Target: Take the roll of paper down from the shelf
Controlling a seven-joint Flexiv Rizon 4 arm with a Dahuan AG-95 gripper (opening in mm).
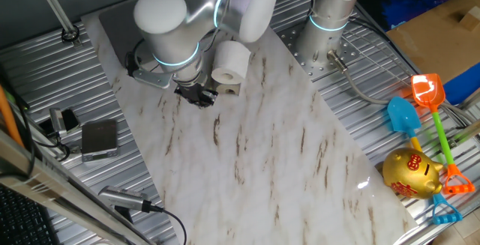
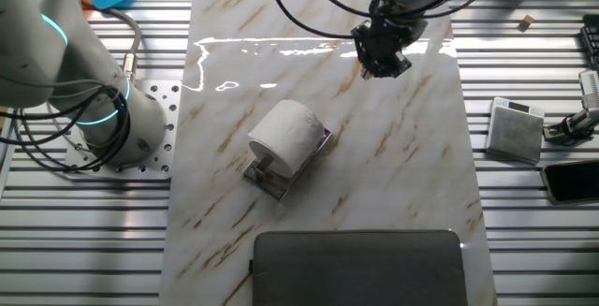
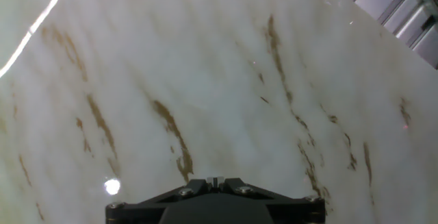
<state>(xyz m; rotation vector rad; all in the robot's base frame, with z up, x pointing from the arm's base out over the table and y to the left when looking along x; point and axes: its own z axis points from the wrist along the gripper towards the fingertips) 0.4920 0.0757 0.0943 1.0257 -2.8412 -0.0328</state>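
Observation:
The white roll of paper (image 2: 288, 136) lies on its side on the small dark shelf (image 2: 270, 181) in the middle of the marble board. It also shows in one fixed view (image 1: 231, 61), right next to the arm's wrist. My gripper (image 2: 382, 58) hovers over the board to the far right of the roll, apart from it. In one fixed view my gripper (image 1: 196, 95) points down just left of the roll. In the hand view the fingertips (image 3: 215, 181) meet with nothing between them, over bare marble. The roll and shelf are out of the hand view.
A grey mat (image 2: 360, 269) lies at the board's near end. A silver box (image 2: 515, 128) and a phone (image 2: 571, 182) lie on the slatted table to the right. The arm's base (image 2: 103, 128) stands left. A golden piggy bank (image 1: 411, 172) and toy shovels (image 1: 427, 95) lie beyond.

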